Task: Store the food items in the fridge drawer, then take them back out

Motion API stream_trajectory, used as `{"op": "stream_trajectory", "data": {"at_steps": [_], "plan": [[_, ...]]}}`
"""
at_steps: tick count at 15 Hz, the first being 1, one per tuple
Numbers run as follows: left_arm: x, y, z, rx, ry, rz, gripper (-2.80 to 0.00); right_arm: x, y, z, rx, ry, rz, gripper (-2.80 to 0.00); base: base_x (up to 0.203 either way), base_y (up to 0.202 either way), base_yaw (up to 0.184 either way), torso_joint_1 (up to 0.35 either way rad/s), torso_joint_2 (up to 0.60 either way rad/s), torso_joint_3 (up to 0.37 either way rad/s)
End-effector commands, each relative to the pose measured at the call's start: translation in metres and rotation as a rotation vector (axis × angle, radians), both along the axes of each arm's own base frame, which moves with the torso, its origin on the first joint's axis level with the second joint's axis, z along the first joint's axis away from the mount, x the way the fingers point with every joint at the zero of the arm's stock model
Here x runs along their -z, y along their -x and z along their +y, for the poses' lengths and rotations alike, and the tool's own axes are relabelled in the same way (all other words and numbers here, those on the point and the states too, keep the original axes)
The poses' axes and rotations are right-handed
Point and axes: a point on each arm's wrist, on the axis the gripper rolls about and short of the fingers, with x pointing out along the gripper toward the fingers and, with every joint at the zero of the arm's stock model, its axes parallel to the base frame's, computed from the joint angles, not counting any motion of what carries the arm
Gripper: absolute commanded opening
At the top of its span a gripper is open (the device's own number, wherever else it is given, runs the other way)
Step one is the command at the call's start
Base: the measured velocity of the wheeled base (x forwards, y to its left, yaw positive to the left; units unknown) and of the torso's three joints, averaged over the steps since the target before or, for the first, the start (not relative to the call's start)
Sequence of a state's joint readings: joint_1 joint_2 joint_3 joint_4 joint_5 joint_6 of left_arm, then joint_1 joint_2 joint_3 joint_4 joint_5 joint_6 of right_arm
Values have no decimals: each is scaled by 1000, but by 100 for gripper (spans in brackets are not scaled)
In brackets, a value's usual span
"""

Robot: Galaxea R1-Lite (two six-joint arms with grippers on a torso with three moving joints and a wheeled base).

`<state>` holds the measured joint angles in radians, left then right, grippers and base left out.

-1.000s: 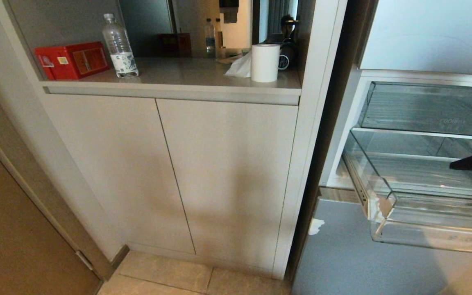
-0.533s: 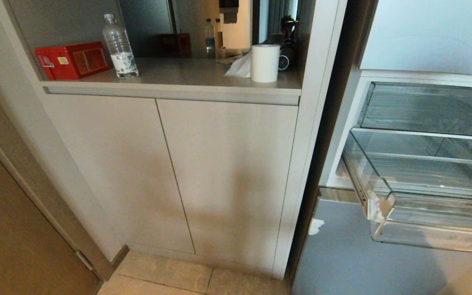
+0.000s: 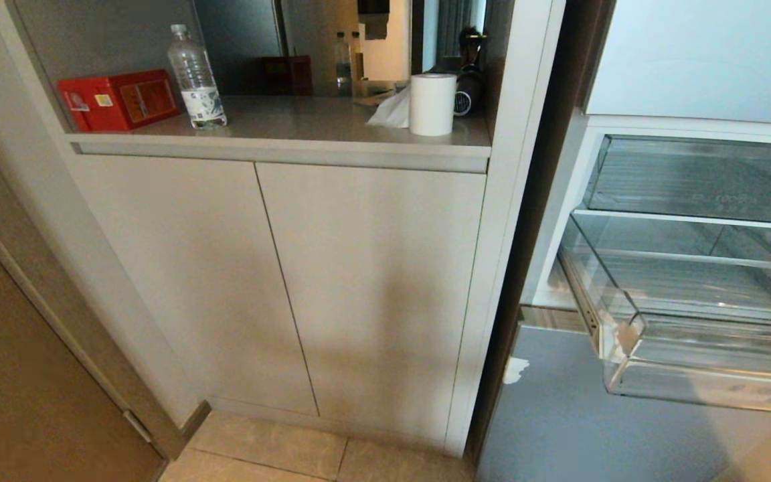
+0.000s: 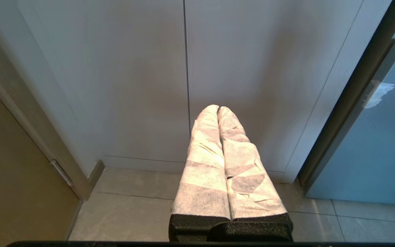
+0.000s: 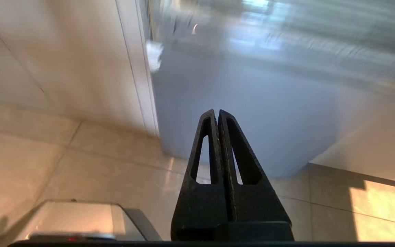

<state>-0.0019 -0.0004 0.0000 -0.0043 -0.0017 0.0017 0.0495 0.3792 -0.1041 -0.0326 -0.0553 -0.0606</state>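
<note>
Beside the cabinet (image 3: 278, 281), on the right of the head view, the fridge stands open, and its clear drawer (image 3: 707, 375) is pulled out past the silver-blue door panel (image 3: 600, 428) below it. The ribbed bottom and curved front lip of the drawer show through the plastic, and a second clear bin (image 3: 700, 177) sits above it behind a white frame. No food can be seen in the part of the drawer that shows, nor in any other view. Neither arm appears in the head view. In the left wrist view, the left gripper (image 4: 218, 108) points at the seam between the two cabinet doors, low near the tiled floor (image 4: 132, 209); its two fingers (image 4: 204, 164) are wrapped in white cloth, pressed together along their whole length, and hold nothing. In the right wrist view, which is blurred, the right gripper (image 5: 217, 111) points down toward the door panel (image 5: 238, 113) and the floor (image 5: 81, 161) in front of it; its black fingers (image 5: 242, 161) meet at the tips with no gap, and nothing is between them. On the shelf (image 3: 305, 124) above the cabinet stand a red box (image 3: 118, 99), a water bottle (image 3: 196, 77) just beside it, and, well apart to the right, a paper roll (image 3: 433, 104) with a crumpled tissue (image 3: 392, 110) touching its left side. A torn white patch (image 3: 516, 369) marks the upper left corner of the door panel.
</note>
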Motion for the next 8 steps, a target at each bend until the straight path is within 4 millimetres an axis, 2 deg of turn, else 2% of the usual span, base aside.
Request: {"op": "stream_trajectory", "data": {"at_steps": [1, 5, 8], "plan": [[0, 0, 0, -1, 0, 2, -280, 29, 11, 0, -25, -5, -37, -280, 0, 0, 0, 0, 0, 0], [0, 0, 0, -1, 0, 2, -280, 35, 31, 1, -49, 43, -232, -280, 0, 0, 0, 0, 0, 0], [0, 0, 0, -1, 0, 2, -280, 37, 32, 1, -45, 56, -235, -280, 0, 0, 0, 0, 0, 0]]}}
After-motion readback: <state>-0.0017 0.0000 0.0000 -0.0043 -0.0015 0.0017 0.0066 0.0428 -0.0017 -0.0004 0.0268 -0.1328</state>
